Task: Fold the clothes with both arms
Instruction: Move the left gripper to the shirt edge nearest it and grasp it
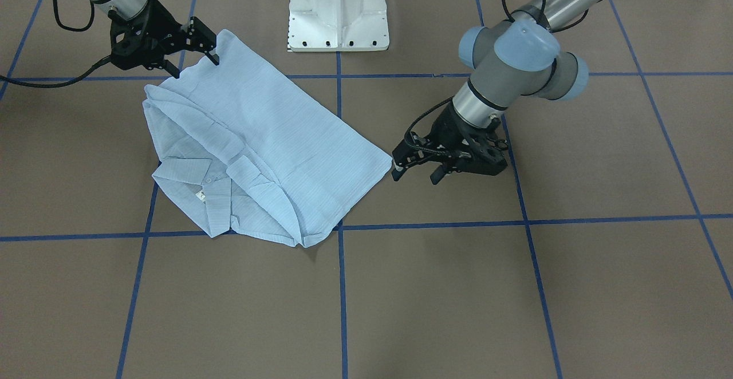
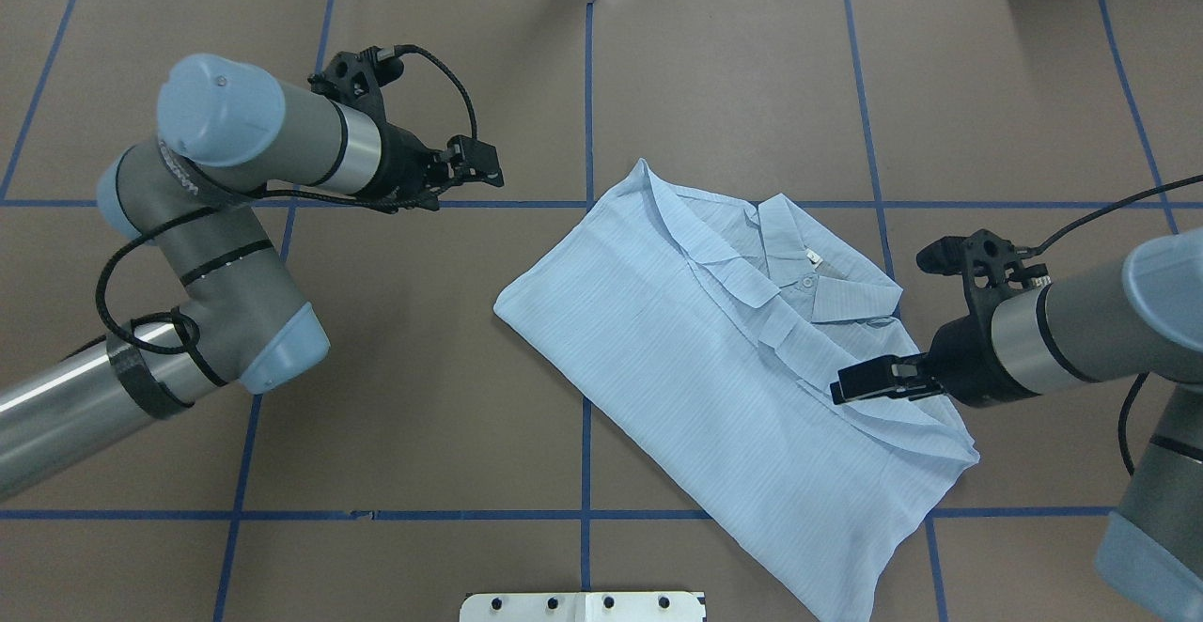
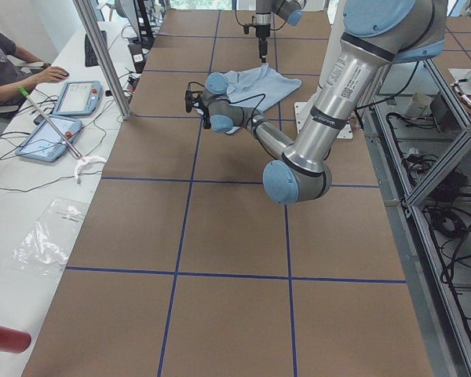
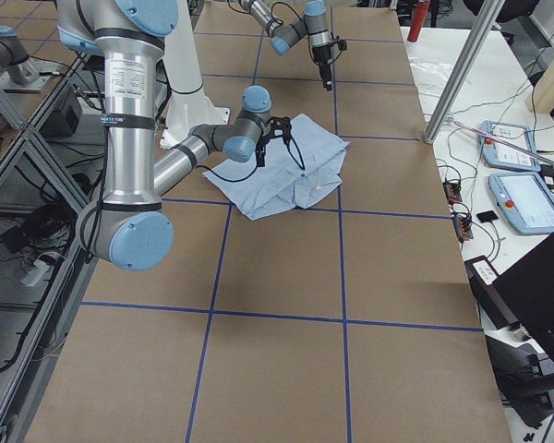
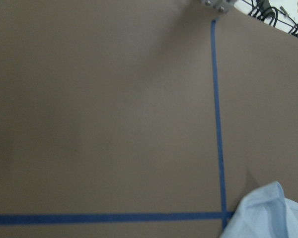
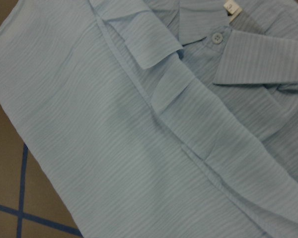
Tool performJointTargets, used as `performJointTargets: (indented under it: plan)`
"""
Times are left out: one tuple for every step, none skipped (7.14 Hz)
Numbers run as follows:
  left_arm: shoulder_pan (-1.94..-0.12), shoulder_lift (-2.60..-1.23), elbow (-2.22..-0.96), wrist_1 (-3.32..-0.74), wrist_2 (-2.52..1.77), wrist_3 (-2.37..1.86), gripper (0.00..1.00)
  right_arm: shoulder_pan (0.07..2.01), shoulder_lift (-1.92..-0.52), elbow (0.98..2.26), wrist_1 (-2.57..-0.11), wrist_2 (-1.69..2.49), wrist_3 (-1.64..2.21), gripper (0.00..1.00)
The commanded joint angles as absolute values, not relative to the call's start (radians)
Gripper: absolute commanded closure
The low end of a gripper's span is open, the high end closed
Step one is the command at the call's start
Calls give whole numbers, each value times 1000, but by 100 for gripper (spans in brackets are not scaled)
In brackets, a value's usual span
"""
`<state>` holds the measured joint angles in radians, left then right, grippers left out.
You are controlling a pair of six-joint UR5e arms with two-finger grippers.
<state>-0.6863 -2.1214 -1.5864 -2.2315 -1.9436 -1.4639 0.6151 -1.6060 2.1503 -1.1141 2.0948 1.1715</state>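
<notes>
The light-blue shirt (image 1: 275, 133) (image 2: 714, 387) lies folded and flat on the brown table, collar and a white button facing up (image 6: 217, 37). My right gripper (image 1: 194, 65) (image 2: 846, 385) hovers open over the shirt's edge on the robot's right, holding nothing. Its wrist view shows mostly shirt fabric (image 6: 114, 124). My left gripper (image 1: 414, 174) (image 2: 477, 163) is open and empty above bare table, beside the shirt's left corner (image 5: 268, 213). No fingers appear in either wrist view.
The white pedestal base (image 1: 338, 12) (image 2: 583, 606) stands at the robot's side of the table. Blue tape lines (image 1: 342, 287) grid the brown table (image 1: 515, 299). A bench with tablets (image 3: 77, 97) and a seated person (image 3: 0, 63) runs along the far edge.
</notes>
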Motion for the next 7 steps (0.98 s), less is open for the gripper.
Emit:
performJointTargets:
  plan:
    - [-566, -2167, -1621, -2034, -1826, -1548, 5, 679, -1554, 2090, -1117, 2103, 1143, 0]
    - [-546, -2181, -1621, -1967, -1812, -1563, 6, 680, -1531, 2079, -1117, 2100, 1144, 0]
    - [-523, -2184, -1606, -1950, -1801, -1569, 7, 683, -1517, 2079, -1121, 2100, 1146, 0]
    - [-484, -2184, -1582, -1948, -1769, -1569, 10, 686, -1516, 2080, -1120, 2100, 1146, 0]
    - [-482, -2201, -1550, -1950, -1764, -1568, 10, 687, -1513, 2082, -1120, 2100, 1147, 0]
    - [-482, -2204, -1534, -1950, -1763, -1568, 11, 687, -1511, 2082, -1120, 2100, 1147, 0]
    - [-482, -2203, -1532, -1951, -1763, -1566, 15, 689, -1506, 2082, -1120, 2100, 1147, 0]
